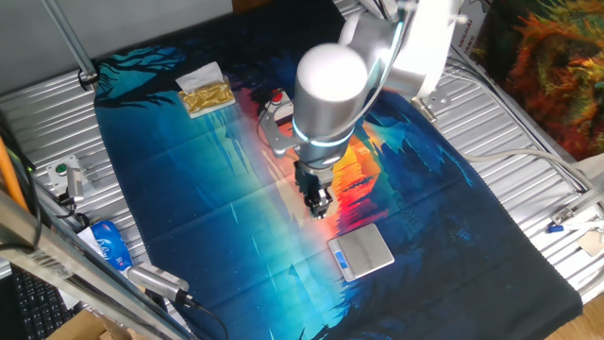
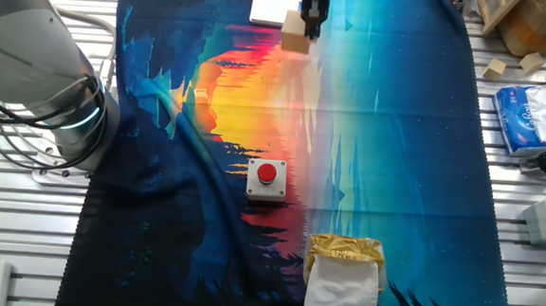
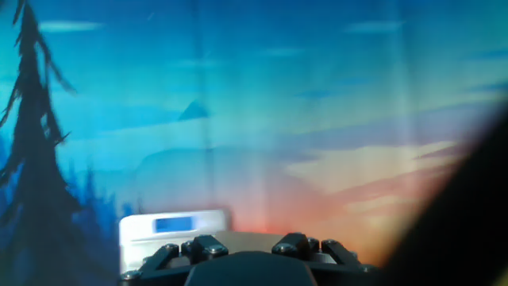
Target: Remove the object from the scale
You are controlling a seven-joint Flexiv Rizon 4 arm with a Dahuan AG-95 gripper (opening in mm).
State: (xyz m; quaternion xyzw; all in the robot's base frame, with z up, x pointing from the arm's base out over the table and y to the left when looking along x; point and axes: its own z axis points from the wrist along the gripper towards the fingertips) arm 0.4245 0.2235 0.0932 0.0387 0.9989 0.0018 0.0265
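Note:
The scale (image 1: 361, 251) lies flat on the cloth at the near side, and its silver plate is bare. It also shows at the top edge of the other fixed view (image 2: 275, 3) and low on the left of the hand view (image 3: 171, 230), with its blue display facing me. The pale beige object (image 2: 295, 37) sits at the tips of my gripper (image 2: 308, 28), beside the scale and off its plate. My gripper (image 1: 319, 208) appears shut on it, over the orange part of the cloth. The object is hidden in the hand view, where only the finger bases show.
A white box with a red button (image 2: 268, 179) stands mid-cloth. A gold crinkled packet on white tissue (image 2: 345, 254) lies at the far end from the scale. A blue packet (image 2: 530, 110), small wooden blocks (image 2: 506, 65) and cables lie on the metal table beside the cloth.

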